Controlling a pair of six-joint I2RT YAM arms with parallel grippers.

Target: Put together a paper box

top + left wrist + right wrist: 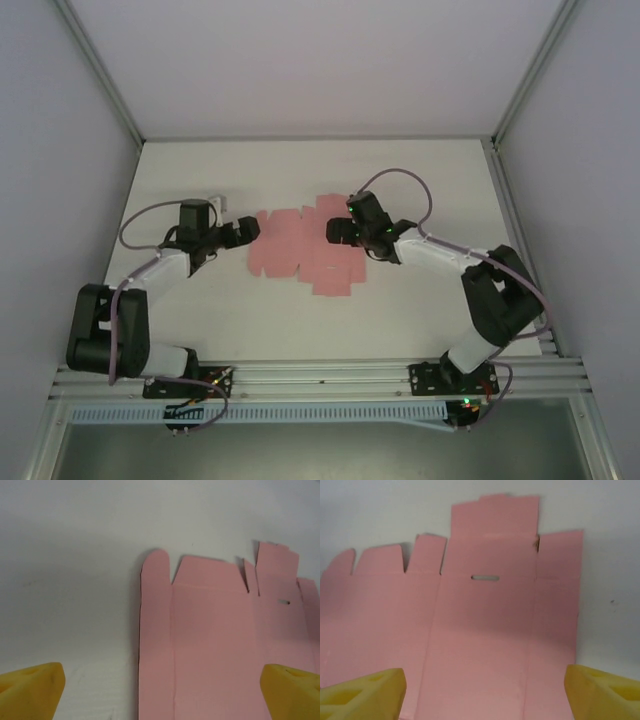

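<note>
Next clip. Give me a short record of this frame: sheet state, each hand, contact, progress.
paper box: flat pink die-cut sheet, unfolded, lying on the table
left hand: open, low at the sheet's left edge in the top view
right hand: open, over the sheet's right part in the top view
contact: cannot tell whether either hand touches the sheet
progress: no flap folded yet; all panels lie flat

No readable text or labels, as far as visible.
</note>
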